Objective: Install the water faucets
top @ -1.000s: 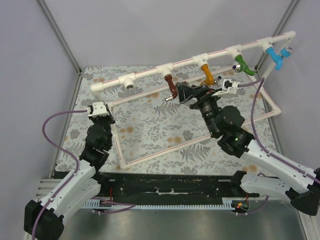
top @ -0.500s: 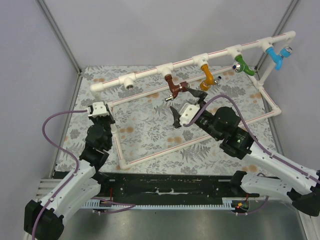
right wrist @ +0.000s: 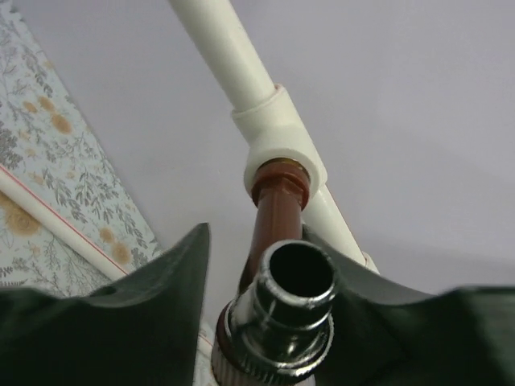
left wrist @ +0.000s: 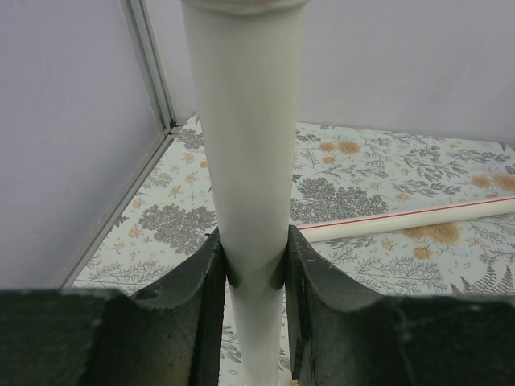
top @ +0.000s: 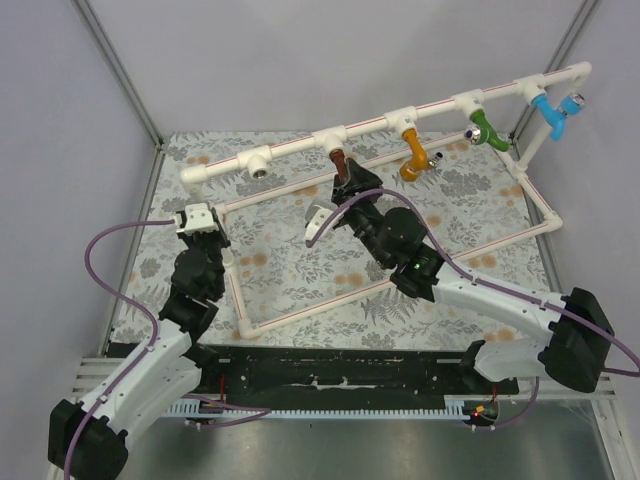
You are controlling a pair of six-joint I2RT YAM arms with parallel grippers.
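The dark reddish-brown faucet (top: 340, 164) hangs from a white tee (right wrist: 278, 141) on the raised pipe rail (top: 385, 123). My right gripper (top: 346, 180) is up against it from below. In the right wrist view the faucet (right wrist: 273, 213) stands between the jaws of that gripper (right wrist: 261, 241). Its silvery end (right wrist: 283, 322) lies against the right finger, and a narrow gap shows on the left side. The orange-yellow faucet (top: 412, 156) hangs from the neighbouring tee, untouched. My left gripper (top: 202, 222) is shut on the frame's upright white pipe (left wrist: 249, 121), which its fingers (left wrist: 201, 281) pinch.
A green tap (top: 484, 128) and a light blue tap (top: 550, 110) hang further right on the rail. An empty fitting (top: 260, 166) sits at the rail's left end. The rectangular pipe base (top: 400, 282) lies on the floral tabletop. Grey walls enclose the back and sides.
My right arm has swung left from beside the orange-yellow faucet to the reddish-brown one, turning its wrist over, and its jaws have narrowed around it. The left arm has not moved.
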